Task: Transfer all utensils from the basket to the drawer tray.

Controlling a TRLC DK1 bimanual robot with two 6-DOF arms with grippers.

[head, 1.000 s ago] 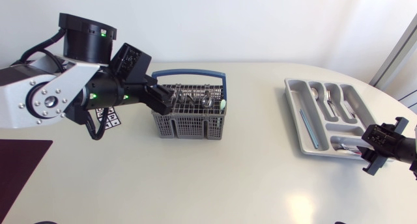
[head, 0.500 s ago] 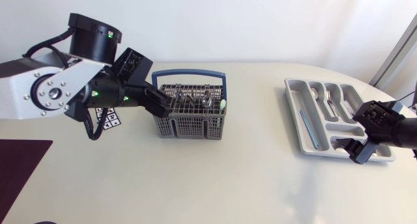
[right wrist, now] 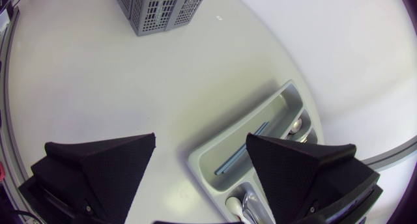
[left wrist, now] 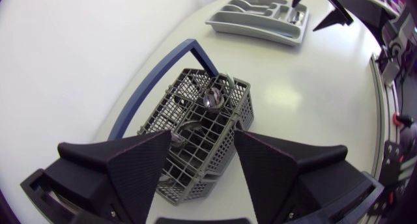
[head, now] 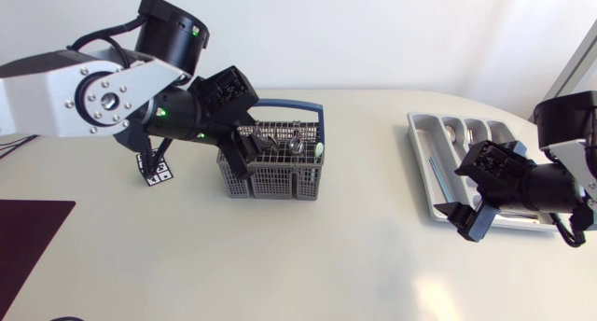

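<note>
The grey wire basket [head: 275,162] with a blue handle [head: 280,104] stands left of the table's middle and holds several metal utensils [head: 294,144]. My left gripper [head: 241,151] hovers over its left end, open and empty. In the left wrist view the basket [left wrist: 208,116] lies below and ahead of the left gripper [left wrist: 202,136], with a spoon [left wrist: 212,99] upright inside. The grey drawer tray [head: 422,162] at the right holds cutlery [head: 471,144]. My right gripper [head: 459,202] hangs open at the tray's near left corner. In the right wrist view the right gripper [right wrist: 201,138] is empty above the tray [right wrist: 215,155].
A small black-and-white marker tag [head: 154,167] lies on the table left of the basket. A dark mat [head: 28,242] covers the near left corner. The far basket [right wrist: 159,6] shows across bare tabletop from the right wrist.
My right gripper has opened wide and moved left from the tray's near right corner to its near left corner. My left arm has shifted slightly right, its gripper still over the basket.
</note>
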